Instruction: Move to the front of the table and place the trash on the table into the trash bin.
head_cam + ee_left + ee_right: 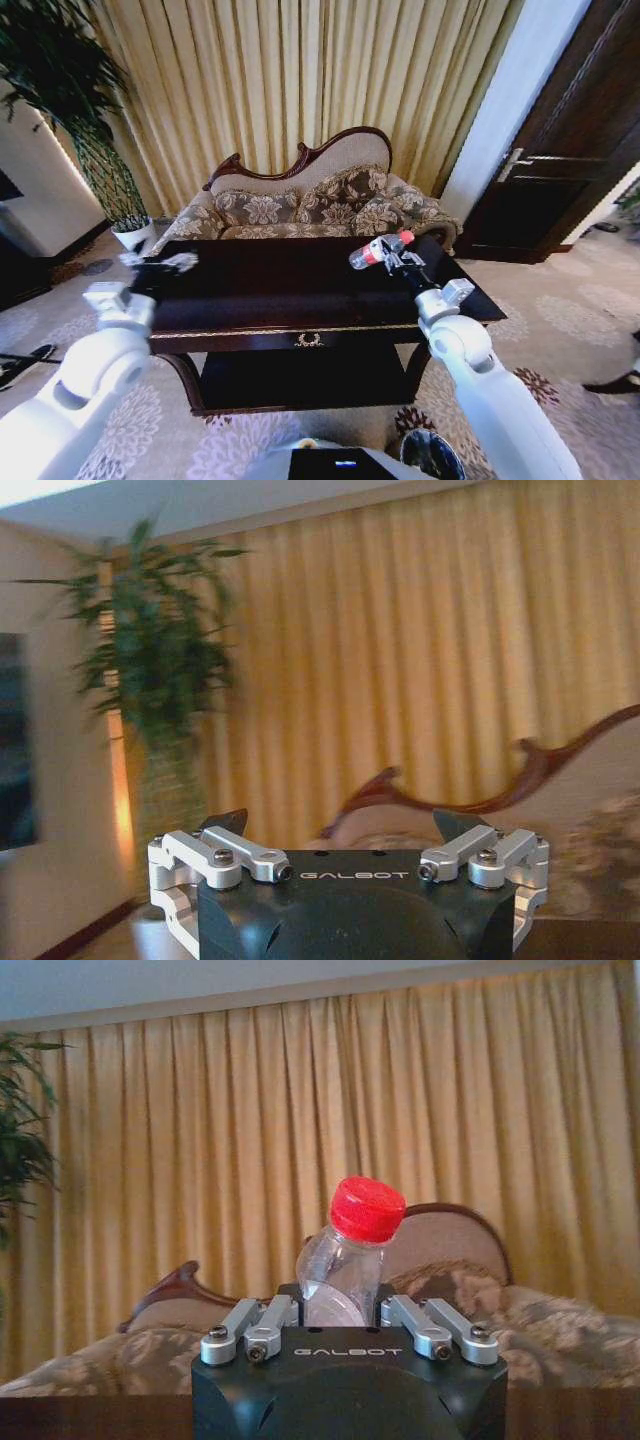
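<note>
i see the right gripper (392, 256) clamped on the bottle (378, 249) above the table (250, 290), long axis crosswise, red cap rightward. left gripper (160, 266) spread wide, empty, over the far-left edge.

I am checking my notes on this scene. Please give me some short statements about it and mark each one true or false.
1. The right gripper holds the bottle. True.
2. The bottle's cap is blue. False: it is red.
3. The left gripper holds a white wad. False: its jaws are open and hold nothing.
4. A sofa stands behind the table. True.
5. The bottle lies flat on the table. False: it is lifted in the right gripper, above the table's right part.
</note>
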Controlling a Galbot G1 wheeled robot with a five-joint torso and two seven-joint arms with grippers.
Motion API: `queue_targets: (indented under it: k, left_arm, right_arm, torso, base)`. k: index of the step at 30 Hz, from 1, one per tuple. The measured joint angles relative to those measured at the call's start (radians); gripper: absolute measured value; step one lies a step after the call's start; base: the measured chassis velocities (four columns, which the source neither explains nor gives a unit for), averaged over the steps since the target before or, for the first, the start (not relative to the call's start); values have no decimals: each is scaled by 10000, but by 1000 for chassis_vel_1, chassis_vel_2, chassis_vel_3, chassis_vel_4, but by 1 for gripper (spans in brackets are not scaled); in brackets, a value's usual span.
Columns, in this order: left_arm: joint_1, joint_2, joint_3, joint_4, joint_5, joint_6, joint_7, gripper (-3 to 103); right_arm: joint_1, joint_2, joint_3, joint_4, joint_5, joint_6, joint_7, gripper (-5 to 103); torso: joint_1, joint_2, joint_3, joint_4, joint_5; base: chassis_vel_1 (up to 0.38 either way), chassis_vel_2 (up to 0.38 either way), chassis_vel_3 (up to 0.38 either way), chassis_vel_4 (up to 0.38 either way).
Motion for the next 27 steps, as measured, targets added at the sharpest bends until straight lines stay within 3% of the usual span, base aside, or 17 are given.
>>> queue_targets:
  k: [5,9,11,12,14,16,22,27]
  left_arm:
    - [680,-696,-962,-27,174,282,179,100]
    - [813,-750,-1256,-9,203,341,209,100]
    - [927,-535,-1703,261,151,-79,775,100]
    - [927,-535,-1703,261,151,-79,775,100]
    - [909,-316,-1902,883,178,-1144,1982,100]
    - [867,-280,-1934,1063,179,-1365,2304,100]
    - [958,-375,-2146,1551,-272,-1358,3102,100]
    - [1031,-423,-2159,1690,-279,-1316,3258,100]
  right_arm:
    - [-39,-78,582,-107,-309,37,-2,31]
    - [-148,-181,786,-117,-362,37,-2,31]
    - [-169,-212,852,-287,-406,57,-3,31]
    - [-169,-212,852,-287,-406,57,-3,31]
    - [-175,-184,851,-435,-462,174,-3,31]
    - [-199,-185,853,-452,-464,197,-2,31]
    - [-388,-581,958,-497,-337,297,-2,31]
    - [-473,-898,987,-468,-132,311,-2,31]
  torso:
    - [-1,0,0,1,-1]
    - [-1,1,0,-3,0]
    - [0,1,-1,-3,3]
    - [0,1,-1,-3,3]
    - [0,1,0,0,2]
    - [0,1,0,-2,-2]
    - [0,1,0,0,1]
    - [0,2,0,-2,1]
  base:
    - [0,0,0,0]
    - [0,0,0,0]
    - [0,0,0,0]
    - [0,0,0,0]
    - [0,0,0,0]
    - [0,0,0,0]
    - [0,0,0,0]
    - [0,0,0,0]
